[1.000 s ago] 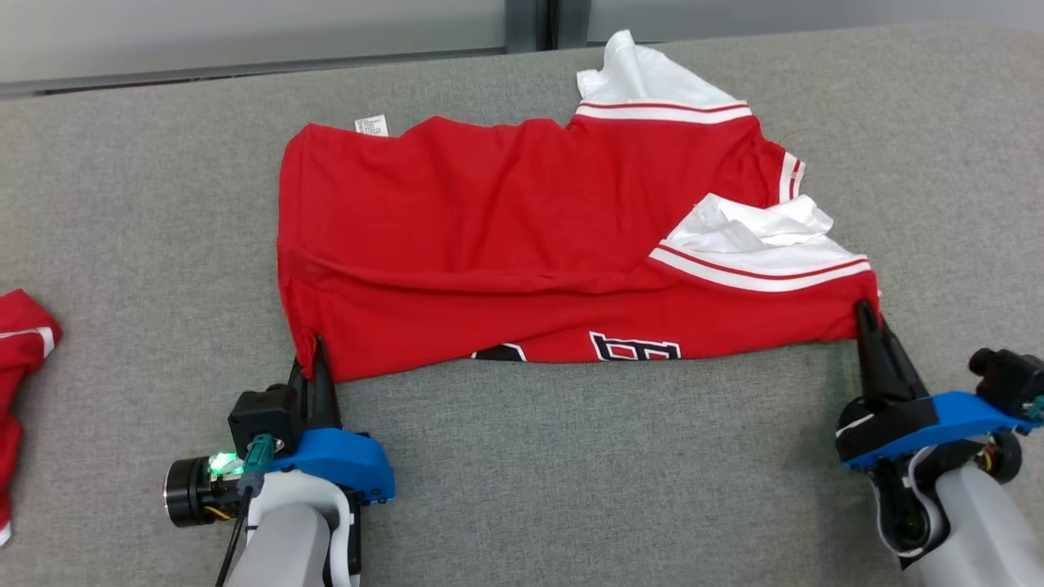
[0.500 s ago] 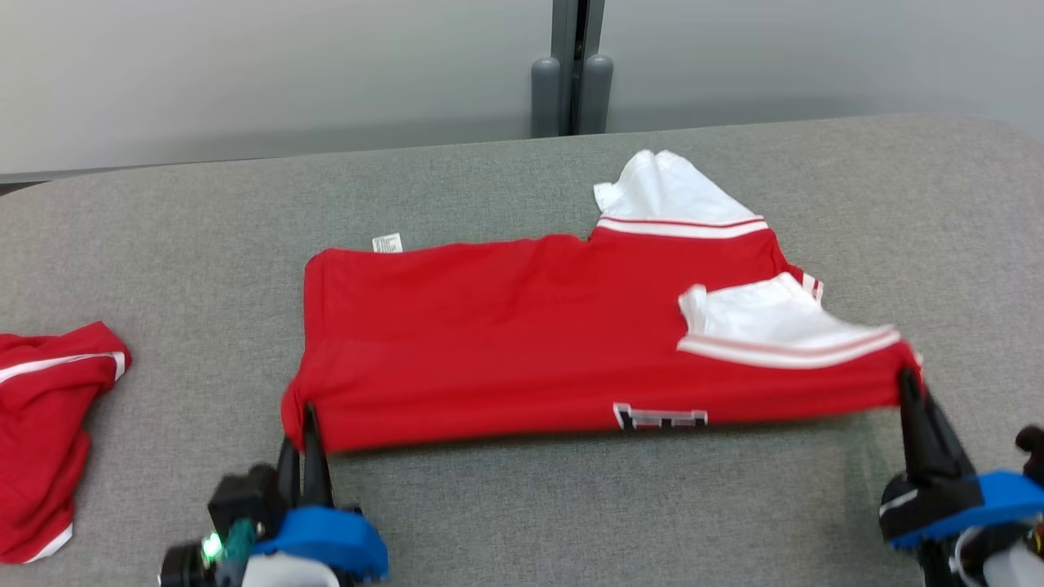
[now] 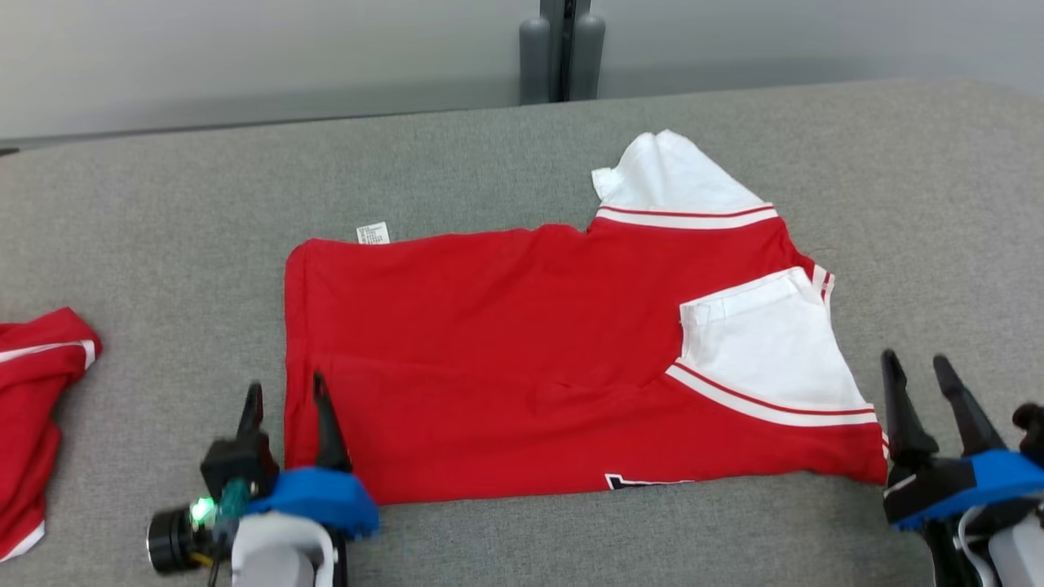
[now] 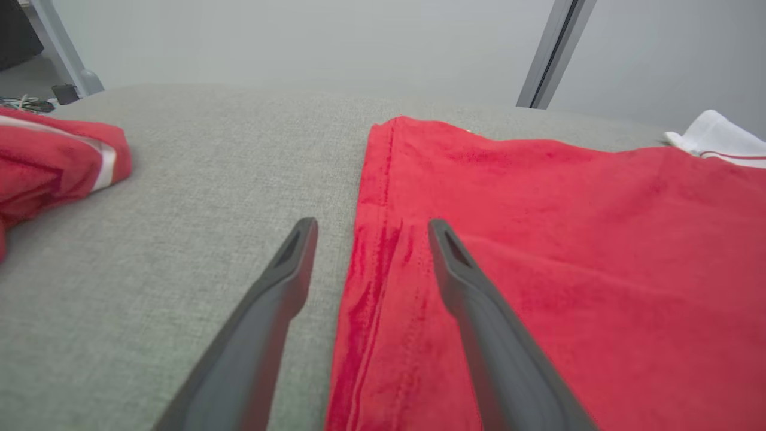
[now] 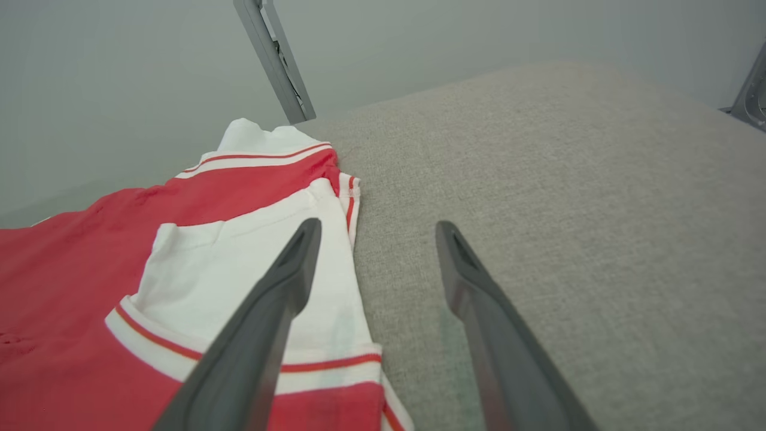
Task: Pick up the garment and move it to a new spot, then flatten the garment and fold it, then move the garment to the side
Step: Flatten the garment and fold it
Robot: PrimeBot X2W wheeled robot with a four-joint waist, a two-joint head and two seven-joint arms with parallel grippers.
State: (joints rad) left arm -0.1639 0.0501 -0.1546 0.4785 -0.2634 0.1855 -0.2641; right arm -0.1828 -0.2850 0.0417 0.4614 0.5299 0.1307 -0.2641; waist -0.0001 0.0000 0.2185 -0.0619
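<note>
Though parted wide and gripping nothing, flanking the red garment lying flat mid grey table: left gripper at seven o'clock, right gripper at four, white tag at eleven unreadable, black lettering at six cropped.

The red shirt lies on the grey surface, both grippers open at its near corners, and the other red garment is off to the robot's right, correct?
No: the other red garment lies to the robot's left, as the head view shows. The rest holds: red shirt on the grey surface, left gripper and right gripper open at its near corners.
</note>
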